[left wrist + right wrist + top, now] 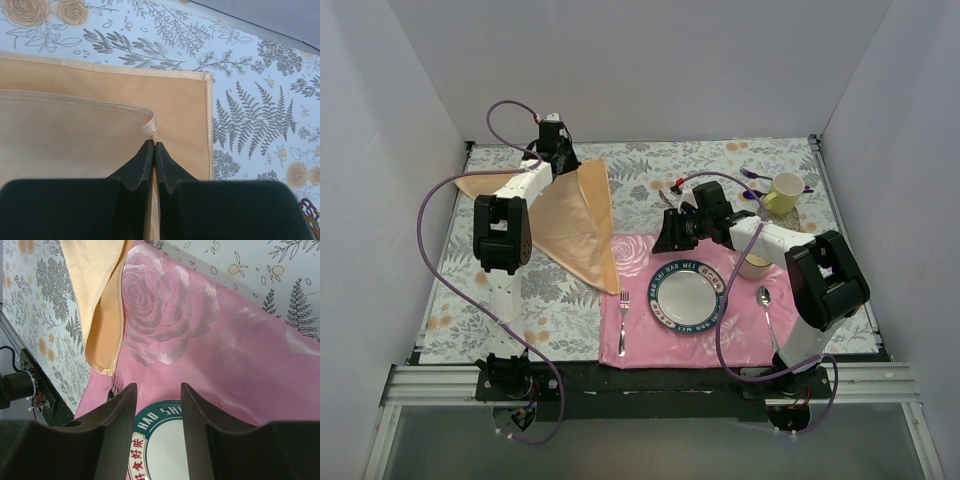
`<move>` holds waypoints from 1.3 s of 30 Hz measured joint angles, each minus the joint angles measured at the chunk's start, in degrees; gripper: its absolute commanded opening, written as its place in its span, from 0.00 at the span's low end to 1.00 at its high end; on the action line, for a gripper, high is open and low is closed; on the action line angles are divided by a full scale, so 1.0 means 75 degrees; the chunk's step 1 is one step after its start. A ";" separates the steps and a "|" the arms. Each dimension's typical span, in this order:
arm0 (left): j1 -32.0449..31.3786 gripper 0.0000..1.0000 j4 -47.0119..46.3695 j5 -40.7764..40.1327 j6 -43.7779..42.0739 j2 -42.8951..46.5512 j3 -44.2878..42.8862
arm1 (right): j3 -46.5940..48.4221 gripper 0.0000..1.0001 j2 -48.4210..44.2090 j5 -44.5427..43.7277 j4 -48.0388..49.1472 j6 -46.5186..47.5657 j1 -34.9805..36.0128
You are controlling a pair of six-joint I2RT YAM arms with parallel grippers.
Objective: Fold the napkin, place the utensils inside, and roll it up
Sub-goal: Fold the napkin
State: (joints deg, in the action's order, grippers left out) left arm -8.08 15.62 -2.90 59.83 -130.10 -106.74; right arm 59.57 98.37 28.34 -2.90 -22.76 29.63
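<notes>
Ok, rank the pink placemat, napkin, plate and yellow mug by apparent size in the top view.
1. pink placemat
2. napkin, partly lifted toward the camera, which may enlarge it
3. plate
4. yellow mug

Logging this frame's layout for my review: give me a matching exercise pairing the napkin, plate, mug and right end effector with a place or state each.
1 napkin
2 plate
3 mug
4 right end effector

A open, empty
B on the pink placemat
C pinched by the left end effector
D at the far right corner

Pairs: 1-C, 2-B, 3-D, 4-A
</notes>
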 measured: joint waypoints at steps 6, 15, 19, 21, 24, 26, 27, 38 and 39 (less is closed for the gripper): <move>-0.0079 0.00 -0.0003 0.0181 0.0003 0.0000 -0.0312 | 0.0015 0.48 0.0047 -0.0015 -0.0006 -0.0023 0.0000; -0.0117 0.00 -0.0128 0.0455 0.0085 -0.0300 -0.0836 | 0.0041 0.48 0.0114 -0.0012 -0.0006 -0.0087 0.0000; -0.0134 0.00 -0.0082 0.0533 0.0090 -0.0691 -0.1128 | 0.0055 0.48 0.0166 -0.0015 -0.0009 -0.0090 0.0000; -0.0149 0.00 -0.0067 0.0571 0.0090 -0.0836 -0.1239 | 0.0076 0.48 0.0195 -0.0012 -0.0009 -0.0099 0.0000; -0.0169 0.00 -0.0035 0.0621 0.0090 -0.1040 -0.1367 | 0.0082 0.48 0.0198 -0.0012 -0.0012 -0.0108 0.0000; -0.0184 0.00 -0.0006 0.0641 0.0090 -0.1087 -0.1376 | 0.0085 0.48 0.0198 -0.0015 -0.0012 -0.0111 0.0000; -0.0189 0.00 0.0017 0.0644 0.0090 -0.1093 -0.1376 | 0.0085 0.48 0.0198 -0.0015 -0.0012 -0.0111 0.0000; -0.0198 0.00 0.0032 0.0694 0.0172 -0.1096 -0.1585 | 0.0087 0.47 0.0224 -0.0012 -0.0009 -0.0119 0.0000; -0.0198 0.00 0.0035 0.0705 0.0181 -0.1099 -0.1612 | 0.0087 0.47 0.0248 -0.0009 -0.0009 -0.0125 0.0000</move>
State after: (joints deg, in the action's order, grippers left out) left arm -9.56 15.88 2.39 61.19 -138.34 -118.83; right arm 60.23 100.22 28.27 -2.96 -23.70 29.63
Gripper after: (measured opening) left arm 0.017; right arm 0.478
